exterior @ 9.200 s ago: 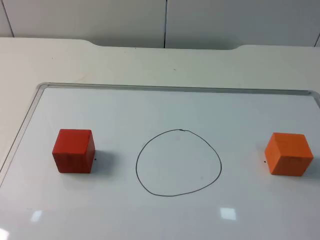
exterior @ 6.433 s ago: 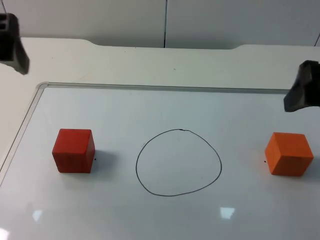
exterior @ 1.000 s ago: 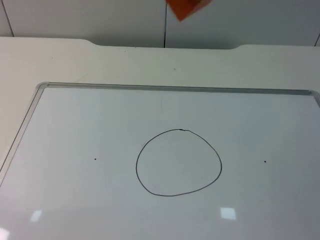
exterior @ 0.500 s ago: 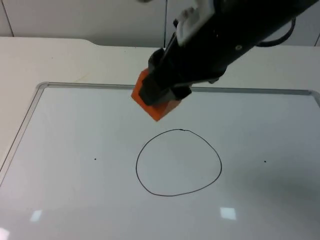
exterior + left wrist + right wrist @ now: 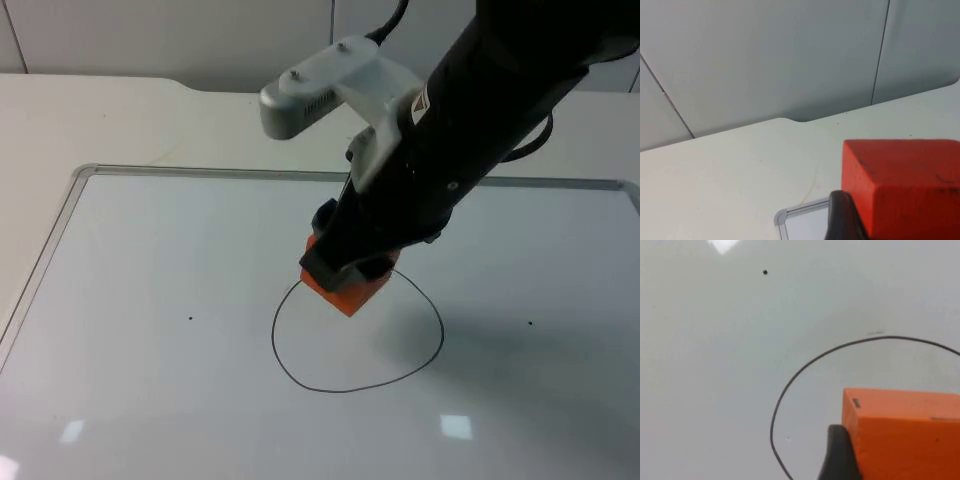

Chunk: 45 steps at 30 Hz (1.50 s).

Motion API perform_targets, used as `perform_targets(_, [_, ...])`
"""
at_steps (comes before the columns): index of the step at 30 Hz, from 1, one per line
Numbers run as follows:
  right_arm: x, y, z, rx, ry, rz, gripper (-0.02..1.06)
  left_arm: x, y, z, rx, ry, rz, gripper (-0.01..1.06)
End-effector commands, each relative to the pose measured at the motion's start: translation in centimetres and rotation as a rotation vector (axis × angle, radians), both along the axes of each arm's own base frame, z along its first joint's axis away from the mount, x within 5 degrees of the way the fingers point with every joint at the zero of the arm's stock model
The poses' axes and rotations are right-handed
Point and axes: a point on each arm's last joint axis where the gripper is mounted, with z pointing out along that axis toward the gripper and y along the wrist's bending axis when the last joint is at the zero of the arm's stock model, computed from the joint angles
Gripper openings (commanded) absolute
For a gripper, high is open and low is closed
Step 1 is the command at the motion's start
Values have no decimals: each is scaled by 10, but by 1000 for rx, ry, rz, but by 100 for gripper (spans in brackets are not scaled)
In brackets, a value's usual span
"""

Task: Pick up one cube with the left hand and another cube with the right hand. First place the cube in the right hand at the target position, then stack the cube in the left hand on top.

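Jaws of the right gripper [image 5: 342, 275] clamp the orange cube [image 5: 346, 291], seemingly rigid, light and best pinched across flat opposite faces, above the drawn circle [image 5: 280, 350], while the left gripper [image 5: 850, 225] holds the red cube [image 5: 902, 187] aloft.

The drawn circle [image 5: 358, 326] lies on the whiteboard [image 5: 150, 260], which lies on the surface [image 5: 120, 120]; the right claw [image 5: 345, 275] hangs over the circle's far rim, closed on one cube [image 5: 347, 293]; the left claw [image 5: 842, 220] grips another cube [image 5: 905, 185] above the surface, near a whiteboard corner, facing the partition wall [image 5: 765, 60].
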Motion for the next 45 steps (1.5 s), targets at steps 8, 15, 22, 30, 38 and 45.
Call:
perform_targets(8, [4,1,-21,-57,25,-19,0,-1,-2,1,-3,-6,-9,3])
perform_targets(15, [7,0,-39,-99,48,-33,0,-1,-2,1,-3,-6,-9,3])
perform_targets(22, [8,1,-39,-89,37,-33,0,-1,-2,1,-3,-6,-9,3])
perform_targets(30, [9,2,-40,-79,25,-34,4,-1,-2,1,-4,-5,-9,3])
perform_targets(38, [10,2,-42,-77,23,-34,38,-1,-2,1,-4,-5,-9,3])
perform_targets(45, [9,2,-43,-85,26,-26,83,-1,-2,1,-5,-6,-10,3])
